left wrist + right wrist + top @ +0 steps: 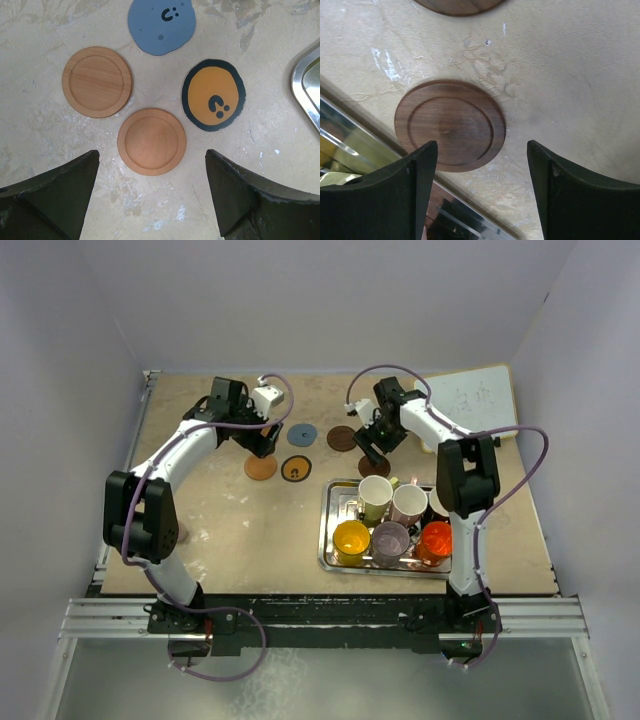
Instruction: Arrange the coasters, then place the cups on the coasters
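Two orange-brown coasters (97, 82) (151, 141), a blue coaster (161, 25) and a black coaster with an orange centre (214, 95) lie flat on the table. My left gripper (151, 155) hovers open just above the nearer orange-brown one, holding nothing. In the right wrist view one dark brown coaster (450, 125) lies beside the tray, and a second one (457, 5) shows at the top edge. My right gripper (481, 145) is open above the first, empty. Several cups stand in the steel tray (330, 530): cream (375, 495), pinkish-white (408, 502), yellow-orange (351, 538), greyish-purple (390, 540), orange-red (435, 540).
The tray's rim (360, 145) runs close beside the dark brown coaster under my right gripper. A white sheet with writing (475, 400) lies at the back right. My right arm (465, 475) crosses over the tray's right end and hides part of it.
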Motion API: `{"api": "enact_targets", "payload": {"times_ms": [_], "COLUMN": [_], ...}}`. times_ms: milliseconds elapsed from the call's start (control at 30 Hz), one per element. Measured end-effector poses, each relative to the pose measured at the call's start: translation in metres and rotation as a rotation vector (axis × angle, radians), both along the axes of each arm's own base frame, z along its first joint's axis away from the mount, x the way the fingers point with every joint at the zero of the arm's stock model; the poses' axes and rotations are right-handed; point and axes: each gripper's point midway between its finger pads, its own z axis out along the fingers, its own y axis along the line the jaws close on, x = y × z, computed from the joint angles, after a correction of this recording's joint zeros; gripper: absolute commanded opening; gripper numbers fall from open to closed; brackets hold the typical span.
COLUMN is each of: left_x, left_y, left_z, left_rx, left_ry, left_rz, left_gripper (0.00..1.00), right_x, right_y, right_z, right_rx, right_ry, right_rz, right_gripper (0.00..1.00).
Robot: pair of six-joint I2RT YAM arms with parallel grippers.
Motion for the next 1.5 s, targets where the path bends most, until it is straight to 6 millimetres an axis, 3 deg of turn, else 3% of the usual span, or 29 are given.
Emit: {"api": "enact_targets", "payload": {"times_ms": [167, 400, 1167, 1500], "left_x": [-0.001, 0.001, -0.013, -0.013], "left_y": [-0.002, -0.004, 0.001, 0.008], "left_z": [-0.001, -0.004, -0.005, 0.003], "left_rx": [-0.013, -0.024, -0.032, -0.04], "left_ry": [0.011, 0.026, 0.044, 0.028], "left_rz": [0.005, 0.015, 0.032, 0.053], "left_gripper": [0.84, 0.84, 0.84, 0.84], "right_x": [0.001, 0.009, 0.012, 0.025], "right_y": [-0.005, 0.004, 0.091, 0.113], "right_z": [-0.014, -0.014, -0.011, -0.01], "right_rx": [-0.045, -0.065, -0.01, 0.013], "right_ry": [0.008, -0.039, -0.124, -0.141], "right_rz": [0.016, 0.038, 0.141, 0.141], "right_gripper": [0.73, 0.75, 0.75, 0.76]}}
